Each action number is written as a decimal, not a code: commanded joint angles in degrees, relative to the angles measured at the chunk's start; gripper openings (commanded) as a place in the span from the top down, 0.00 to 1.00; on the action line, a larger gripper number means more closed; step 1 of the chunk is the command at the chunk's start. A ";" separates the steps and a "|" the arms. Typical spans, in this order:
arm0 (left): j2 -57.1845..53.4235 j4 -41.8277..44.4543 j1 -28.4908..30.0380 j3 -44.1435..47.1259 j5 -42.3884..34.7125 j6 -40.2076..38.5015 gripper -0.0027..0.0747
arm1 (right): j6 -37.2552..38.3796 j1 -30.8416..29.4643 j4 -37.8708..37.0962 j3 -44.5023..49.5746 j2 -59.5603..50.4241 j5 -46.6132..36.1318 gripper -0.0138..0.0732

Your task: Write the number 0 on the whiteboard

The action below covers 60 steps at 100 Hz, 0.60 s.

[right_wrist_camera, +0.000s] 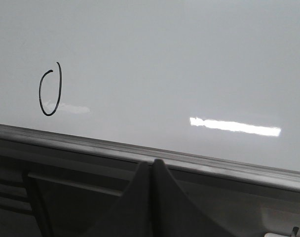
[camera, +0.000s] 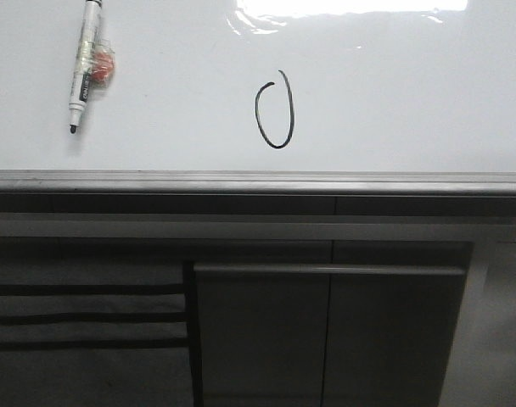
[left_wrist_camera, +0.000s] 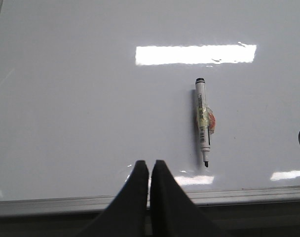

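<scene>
The number 0 [camera: 275, 110] is drawn in thin black line near the middle of the whiteboard [camera: 411, 93]; it also shows in the right wrist view [right_wrist_camera: 50, 91]. A white marker pen [camera: 87, 64] with a black tip lies on the board at the far left, uncapped, tip toward the front edge; it also shows in the left wrist view [left_wrist_camera: 204, 121]. My left gripper [left_wrist_camera: 149, 165] is shut and empty over the board's front edge, left of the pen. My right gripper [right_wrist_camera: 151, 164] is shut and empty, in front of the board's edge, right of the 0. Neither gripper shows in the front view.
A grey metal edge strip [camera: 258, 182] runs along the whiteboard's front. Below it stand dark grey cabinet panels [camera: 326, 331] with a long handle bar [camera: 326, 269]. Light glare [camera: 351, 10] lies on the board's far side.
</scene>
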 commanded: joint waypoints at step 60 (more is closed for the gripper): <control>-1.44 0.23 -0.03 1.35 -3.93 -0.72 0.99 | 0.49 -7.54 0.15 4.59 -12.21 -4.69 0.93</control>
